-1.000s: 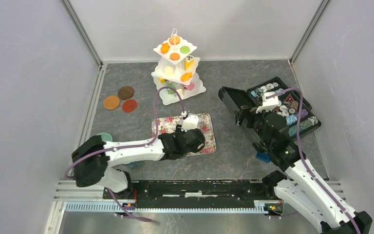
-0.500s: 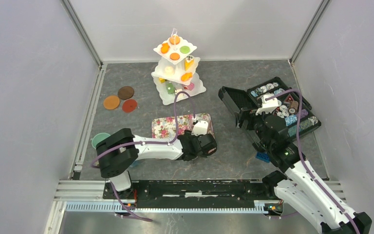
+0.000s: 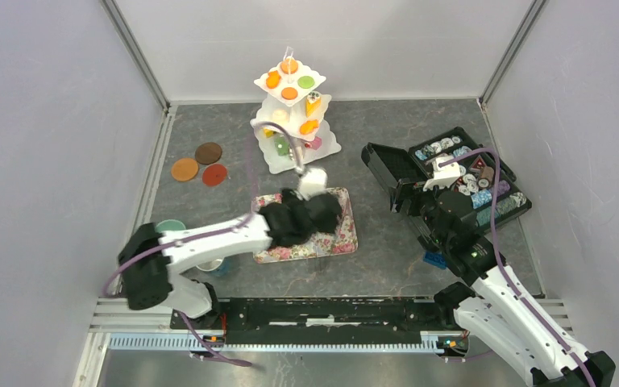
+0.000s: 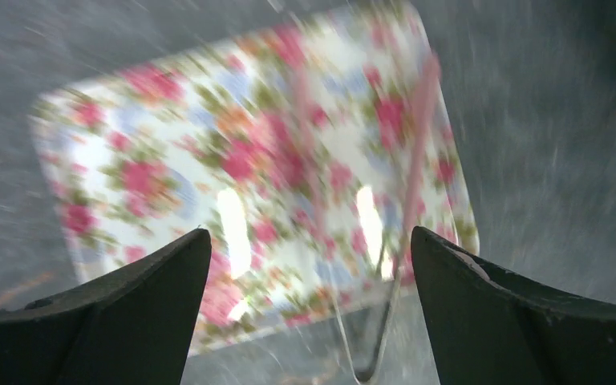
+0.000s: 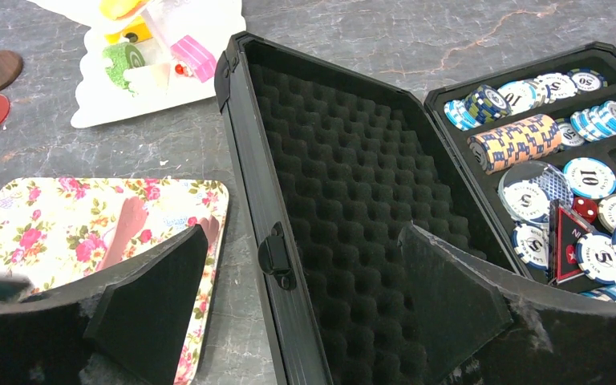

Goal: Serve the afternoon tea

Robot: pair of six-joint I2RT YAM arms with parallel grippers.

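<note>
A grey table [image 3: 387, 250] stands between white walls. A black case [image 3: 451, 177] lies open at its right edge, the loaded cake stand [image 3: 294, 121] at the far edge, a flowered tray [image 3: 342, 238] mid-table. The left gripper [image 4: 309, 237], over the tray, and the right gripper [image 5: 302, 233], over the case, gape wide and empty. Saucers [image 3: 199, 164] lie far left, a teal cup [image 3: 168, 228] near left. Serving seems barely begun; next, fetch a saucer.

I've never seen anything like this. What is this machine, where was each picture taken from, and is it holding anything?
Two robot arms are bolted to a table. One picture looks down from above; the other two come from a camera on each wrist. The left tool hangs open over a floral tray, holding nothing. The right tool, open and empty, faces an open black case of chips. Also there: a tiered stand of toy cakes, three saucers, a teal cup.
</note>
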